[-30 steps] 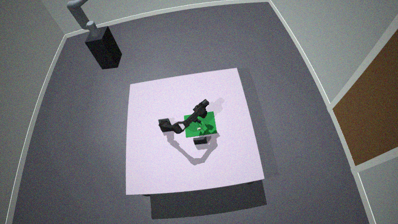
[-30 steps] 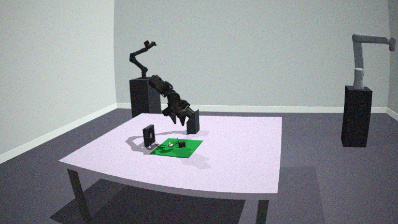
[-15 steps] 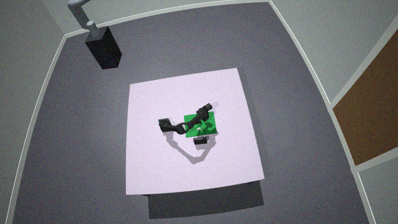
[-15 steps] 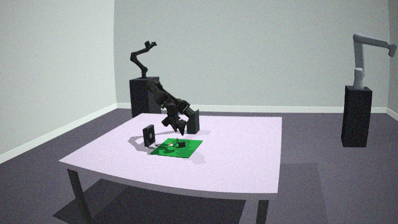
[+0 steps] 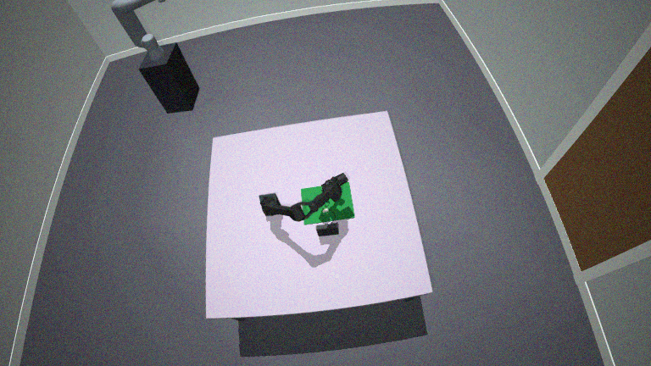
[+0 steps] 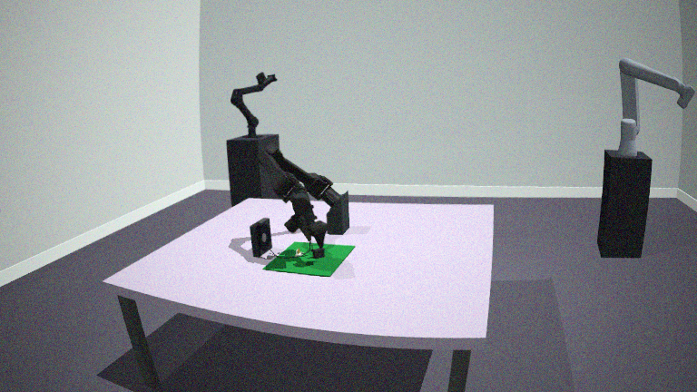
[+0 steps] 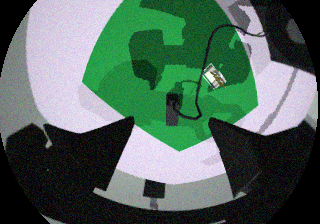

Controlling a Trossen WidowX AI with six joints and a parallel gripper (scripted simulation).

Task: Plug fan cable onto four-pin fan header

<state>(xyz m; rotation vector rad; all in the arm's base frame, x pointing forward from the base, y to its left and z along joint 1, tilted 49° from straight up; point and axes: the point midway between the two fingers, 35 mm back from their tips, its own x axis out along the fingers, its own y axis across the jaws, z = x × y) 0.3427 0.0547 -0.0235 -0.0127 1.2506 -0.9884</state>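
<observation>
A black robot arm (image 6: 303, 182) bends low from its base on the lilac table (image 6: 411, 264), its gripper (image 7: 170, 127) spread wide and holding nothing, poised above the green circuit board (image 7: 194, 24). On the board lies the fan's black plug (image 7: 214, 76), its thin black cable (image 7: 216, 44) curling away toward the black fan (image 6: 260, 237) standing upright just beside the board's edge. The four-pin header is too small and blurred to identify with certainty.
</observation>
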